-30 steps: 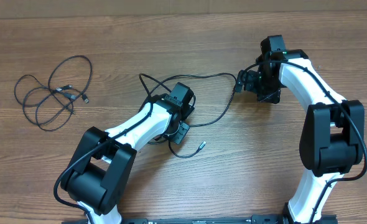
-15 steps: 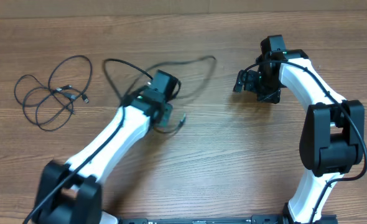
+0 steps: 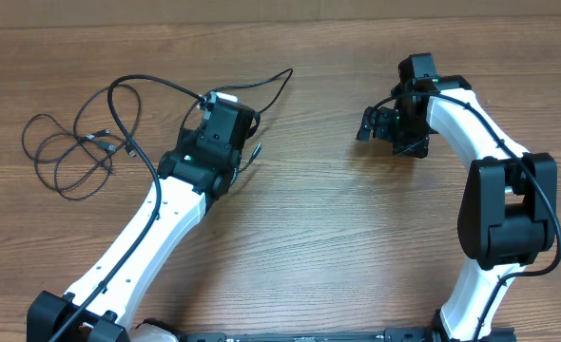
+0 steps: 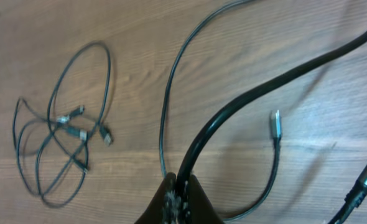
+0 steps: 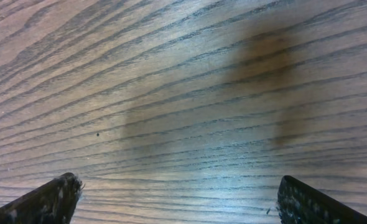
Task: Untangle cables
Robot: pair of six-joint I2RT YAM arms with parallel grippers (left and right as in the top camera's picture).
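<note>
My left fingers [image 4: 177,196] are pinched tight on one cable [image 4: 258,93]. The other cables [image 3: 100,142] lie in a heap on the desk [image 3: 328,228]. My right fingers [image 3: 366,124] are wide apart, holding nothing.

The table [image 3: 338,237] is matt wood with open dark grain. The cables [image 4: 246,99] are smooth black rubbery cord, the plug [image 4: 275,124] shiny silver metal. The arm shells [image 3: 471,123] are glossy white plastic.

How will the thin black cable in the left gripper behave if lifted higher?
Probably floppy: the thin black cable hangs in loose curves from the left gripper. Likely light; its silver plug may swing. It could snag the looped black cables nearby.
</note>
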